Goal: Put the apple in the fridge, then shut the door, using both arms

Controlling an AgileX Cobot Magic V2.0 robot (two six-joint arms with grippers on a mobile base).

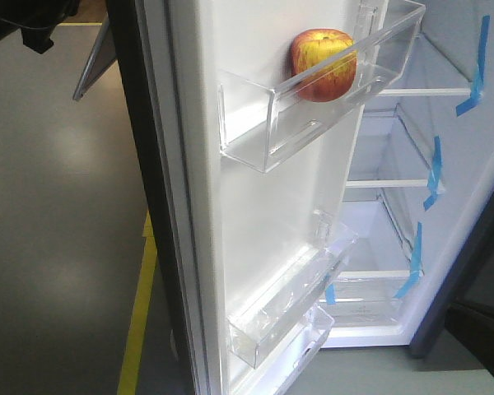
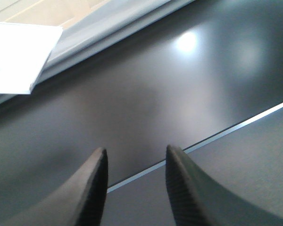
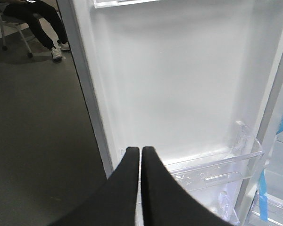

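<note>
The apple (image 1: 323,64), red with yellow streaks, rests in the upper clear bin (image 1: 313,119) on the white inside of the open door (image 1: 255,214). Beyond the door, the fridge (image 1: 395,164) shows white shelves. My left gripper (image 2: 137,150) is open with nothing between its fingers, close to a smooth dark grey panel (image 2: 146,94) crossed by a thin bright line. My right gripper (image 3: 140,149) is shut and empty, facing the door's white inner wall (image 3: 179,84) just above a lower clear bin (image 3: 217,169). Neither wrist view shows the apple.
Blue tape strips (image 1: 477,66) mark the fridge's right inner wall. A yellow line (image 1: 140,321) runs along the grey floor left of the door. A seated person's legs (image 3: 37,21) are at the far left. A black arm part (image 1: 33,25) shows at the top left.
</note>
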